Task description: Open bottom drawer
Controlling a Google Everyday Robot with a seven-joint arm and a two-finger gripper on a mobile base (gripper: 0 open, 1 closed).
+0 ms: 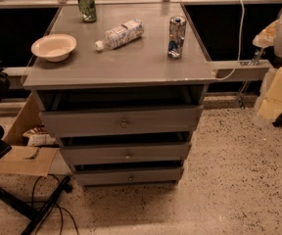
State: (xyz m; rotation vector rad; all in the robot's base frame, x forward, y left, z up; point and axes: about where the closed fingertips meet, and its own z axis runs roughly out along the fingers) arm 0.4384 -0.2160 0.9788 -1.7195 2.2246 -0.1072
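The bottom drawer (151,176) sat lowest of three below the table's (131,68) front edge, with a dark gap above its front. The gripper (274,97) hung off the table's right edge, well apart from the drawer; it was wide open. A bowl (54,47) stood near the left edge, and a plastic bottle (120,34) lay mid-table

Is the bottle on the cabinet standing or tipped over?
Tipped: the bottle lies on its side, cap toward the bowl. The gripper hangs at far right, away from it.
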